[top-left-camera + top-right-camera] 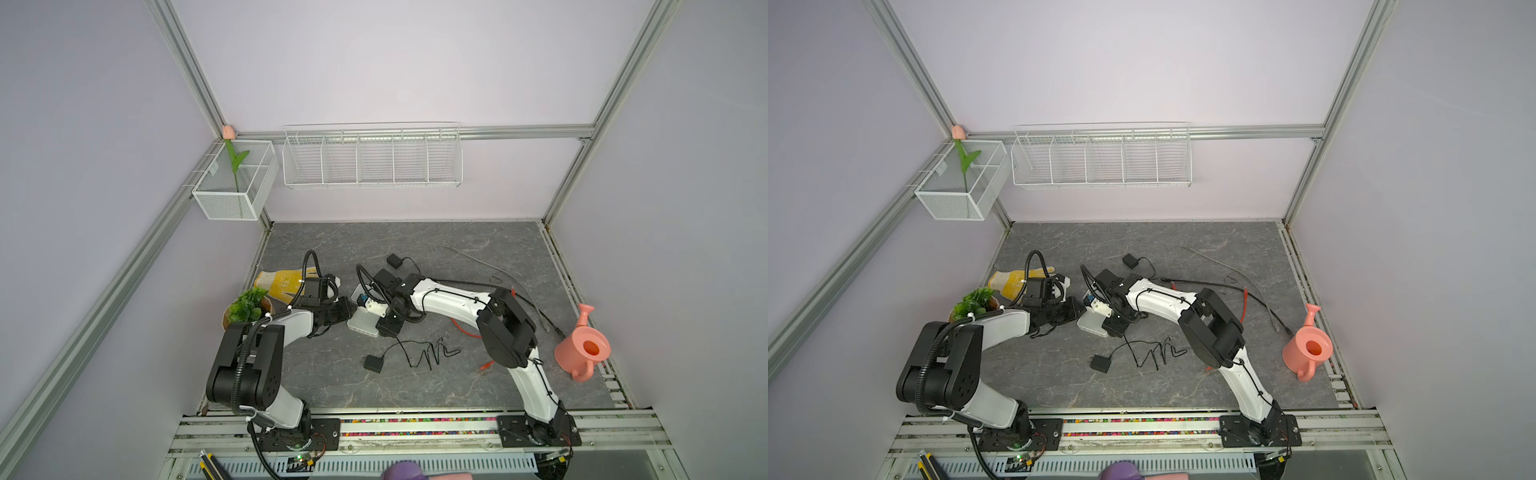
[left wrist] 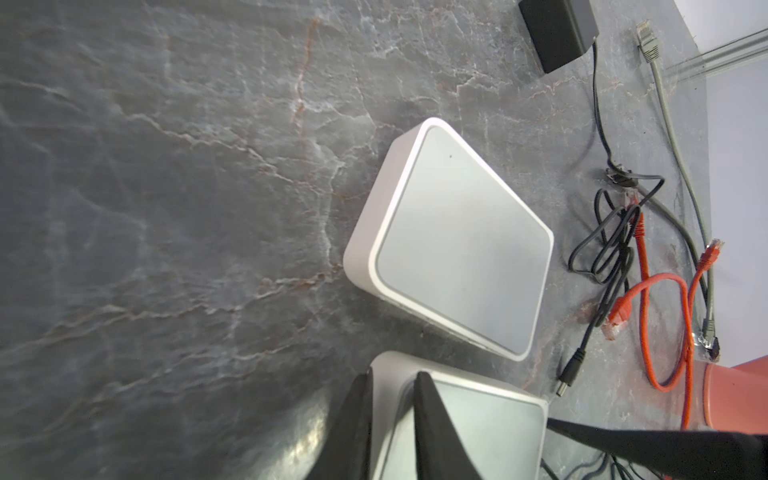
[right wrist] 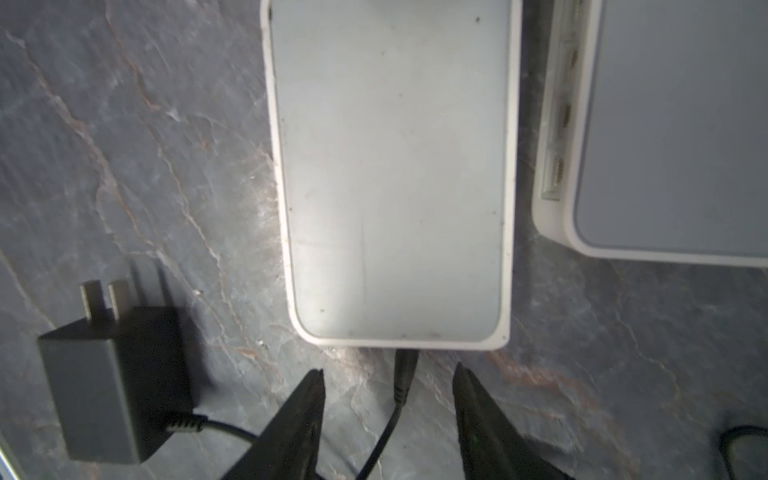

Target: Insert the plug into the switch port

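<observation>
A white switch (image 3: 395, 166) lies flat on the grey stone table, left of centre in both top views (image 1: 362, 323) (image 1: 1093, 325). A black barrel plug (image 3: 405, 370) sits in the switch's short edge, and its cable trails back to a black power adapter (image 3: 116, 374). My right gripper (image 3: 388, 369) is open. Its fingers stand on either side of the plug and do not touch it. My left gripper (image 2: 395, 376) is shut on the rim of that switch (image 2: 478, 432) at a corner on the opposite side.
A second white switch (image 2: 449, 241) (image 3: 665, 124) lies alongside, its port row facing the first. Another adapter (image 2: 557, 33) has a loose plug (image 2: 569, 374). Orange network cables (image 2: 665, 332) and a grey cable (image 2: 673, 137) sprawl nearby. A pink watering can (image 1: 582, 347), a yellow glove (image 1: 282, 282) and a plant (image 1: 247, 305) sit at the table sides.
</observation>
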Controlling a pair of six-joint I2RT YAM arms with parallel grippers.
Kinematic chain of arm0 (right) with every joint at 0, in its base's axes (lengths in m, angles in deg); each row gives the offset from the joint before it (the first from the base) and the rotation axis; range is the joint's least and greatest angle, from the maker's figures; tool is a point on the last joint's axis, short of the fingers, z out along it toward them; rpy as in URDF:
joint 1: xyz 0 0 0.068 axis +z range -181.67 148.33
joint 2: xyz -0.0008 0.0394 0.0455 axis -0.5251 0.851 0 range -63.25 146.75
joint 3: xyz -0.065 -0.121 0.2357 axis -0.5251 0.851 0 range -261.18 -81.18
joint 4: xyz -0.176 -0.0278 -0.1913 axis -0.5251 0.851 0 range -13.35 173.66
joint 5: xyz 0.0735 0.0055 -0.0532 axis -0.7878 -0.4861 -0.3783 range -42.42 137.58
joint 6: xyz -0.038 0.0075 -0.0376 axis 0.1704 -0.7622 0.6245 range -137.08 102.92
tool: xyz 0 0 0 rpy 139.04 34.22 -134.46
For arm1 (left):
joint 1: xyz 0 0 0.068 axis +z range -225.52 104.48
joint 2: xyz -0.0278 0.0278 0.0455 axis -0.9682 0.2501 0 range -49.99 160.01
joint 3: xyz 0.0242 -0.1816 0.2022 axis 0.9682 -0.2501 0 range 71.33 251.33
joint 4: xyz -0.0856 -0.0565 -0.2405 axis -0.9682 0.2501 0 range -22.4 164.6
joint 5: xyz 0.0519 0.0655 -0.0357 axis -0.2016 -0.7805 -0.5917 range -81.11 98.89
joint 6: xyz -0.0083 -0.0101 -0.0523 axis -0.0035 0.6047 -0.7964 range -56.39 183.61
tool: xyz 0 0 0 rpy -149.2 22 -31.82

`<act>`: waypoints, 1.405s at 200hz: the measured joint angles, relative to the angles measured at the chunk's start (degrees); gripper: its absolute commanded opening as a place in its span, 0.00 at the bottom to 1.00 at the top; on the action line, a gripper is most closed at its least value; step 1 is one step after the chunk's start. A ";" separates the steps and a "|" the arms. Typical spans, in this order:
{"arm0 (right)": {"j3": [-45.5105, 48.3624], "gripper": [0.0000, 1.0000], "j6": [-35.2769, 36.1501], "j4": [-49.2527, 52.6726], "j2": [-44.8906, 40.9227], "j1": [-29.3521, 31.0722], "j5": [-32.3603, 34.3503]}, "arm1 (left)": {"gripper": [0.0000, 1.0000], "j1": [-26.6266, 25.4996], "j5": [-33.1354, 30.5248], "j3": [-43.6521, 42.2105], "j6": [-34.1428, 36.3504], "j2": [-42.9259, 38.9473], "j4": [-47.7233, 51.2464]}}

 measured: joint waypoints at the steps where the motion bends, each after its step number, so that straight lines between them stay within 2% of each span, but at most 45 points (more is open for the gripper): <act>1: 0.04 0.49 -0.02 -0.02 -0.02 0.00 0.00 | 0.21 0.00 -0.02 0.00 0.00 0.00 0.02; 74: 6.69 0.36 0.13 -1.95 -2.75 -0.13 1.16 | 0.21 0.04 0.26 0.00 0.00 -0.09 0.24; 207: 7.41 0.25 -0.09 -7.17 -2.97 -0.87 0.96 | 0.21 0.04 0.85 0.00 0.00 -0.09 0.24; 281: 7.41 0.25 -0.15 -7.87 -2.97 -0.87 0.17 | 0.21 0.04 1.11 0.00 0.00 -0.09 0.22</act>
